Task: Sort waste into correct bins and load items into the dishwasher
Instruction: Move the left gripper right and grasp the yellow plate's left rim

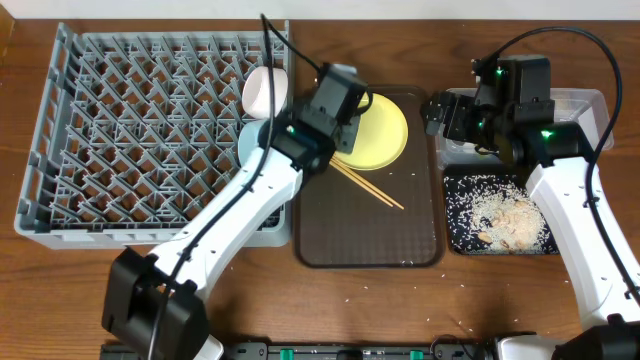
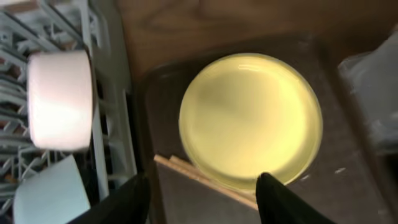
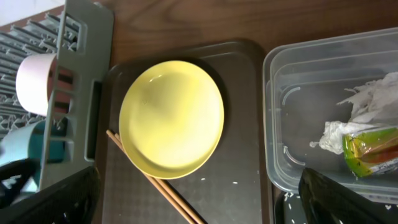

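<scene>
Overhead, the grey dish rack [image 1: 140, 130] is seen at the left of the bench [image 1: 120, 280], with a white bowl [image 1: 265, 90] lodged on its side at the rack's right edge and a light blue bowl [image 1: 247, 140] just beside it, partly hidden by the left arm. A brown serving tray [image 1: 370, 235] is placed next to the rack; the round yellow plate [image 1: 385, 135] is found at its far end, and the wooden chopsticks [image 1: 370, 187] are laid slantwise on the tray, partly tucked under the plate's near rim. In the left wrist view the left hand [image 2: 202, 196] is held above that near rim with its fingers [image 2: 134, 199] apart, nothing being clamped between them. To the right, a black tray [image 1: 452, 240] is filled with white rice grains [image 1: 475, 190] and beige food scraps [image 1: 510, 225], and a clear tub [image 1: 590, 100] is set behind it. In the right wrist view a crumpled napkin [image 3: 367, 99] and a yellow-green wrapper [image 3: 370, 152] are seen inside the tub. The right hand [image 3: 199, 205] is spread wide, with nothing held, near the tub's left wall. A few stray grains [image 1: 400, 290] are scattered on the serving tray.
</scene>
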Controlling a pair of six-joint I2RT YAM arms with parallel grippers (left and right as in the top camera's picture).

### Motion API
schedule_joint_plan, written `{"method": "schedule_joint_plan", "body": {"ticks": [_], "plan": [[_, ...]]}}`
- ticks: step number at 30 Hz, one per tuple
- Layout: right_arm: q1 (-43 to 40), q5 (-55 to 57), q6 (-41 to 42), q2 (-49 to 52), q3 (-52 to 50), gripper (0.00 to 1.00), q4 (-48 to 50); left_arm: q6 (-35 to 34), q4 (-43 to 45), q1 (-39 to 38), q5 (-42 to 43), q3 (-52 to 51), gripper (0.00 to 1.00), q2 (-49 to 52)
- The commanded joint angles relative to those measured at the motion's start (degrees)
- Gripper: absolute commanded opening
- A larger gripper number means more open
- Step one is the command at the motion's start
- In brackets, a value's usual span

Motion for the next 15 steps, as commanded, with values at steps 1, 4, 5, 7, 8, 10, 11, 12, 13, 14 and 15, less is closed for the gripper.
{"method": "schedule_joint_plan", "body": {"ticks": [1, 4, 5, 7, 8, 10, 11, 12, 13, 14, 15], "plan": [[0.2, 0.5, 0.0, -0.1, 0.7, 0.99, 0.0, -7.9, -3.3, 0.2, 1.3, 5.6, 0.56, 2.0], [0.2, 0.5, 0.0, -0.1, 0.7, 0.99, 0.0, -13.8, -2.4, 0.2, 1.3, 5.6, 0.58, 5.6], [0.2, 0.5, 0.0, -0.1, 0.7, 0.99, 0.0, -14.8, -1.8, 0.3, 1.3, 5.6, 0.61, 6.9], [0.2, 0.5, 0.0, -0.1, 0.7, 0.99, 0.0, -15.9, -1.0, 0.6, 1.3, 5.6, 0.63, 9.5], [0.2, 0.5, 0.0, -0.1, 0.7, 0.99, 0.0, -16.3, -0.7, 0.8, 1.3, 5.6, 0.64, 10.7], [0.2, 0.5, 0.0, -0.1, 0.7, 0.99, 0.0, -16.9, 0.1, 1.3, 1.3, 5.6, 0.64, 13.2], [0.2, 0.5, 0.0, -0.1, 0.7, 0.99, 0.0, -17.1, 0.5, 1.4, 1.3, 5.6, 0.64, 14.3], [0.2, 0.5, 0.0, -0.1, 0.7, 0.99, 0.0, -17.3, 0.9, 1.6, 1.3, 5.6, 0.64, 15.3], [0.2, 0.5, 0.0, -0.1, 0.7, 0.99, 0.0, -17.3, 1.4, 1.7, 1.3, 5.6, 0.65, 16.3], [0.2, 0.5, 0.0, -0.1, 0.7, 0.99, 0.0, -17.5, 1.8, 1.8, 1.3, 5.6, 0.65, 17.2], [0.2, 0.5, 0.0, -0.1, 0.7, 0.99, 0.0, -17.8, 2.1, 1.9, 1.3, 5.6, 0.65, 18.1]]}}
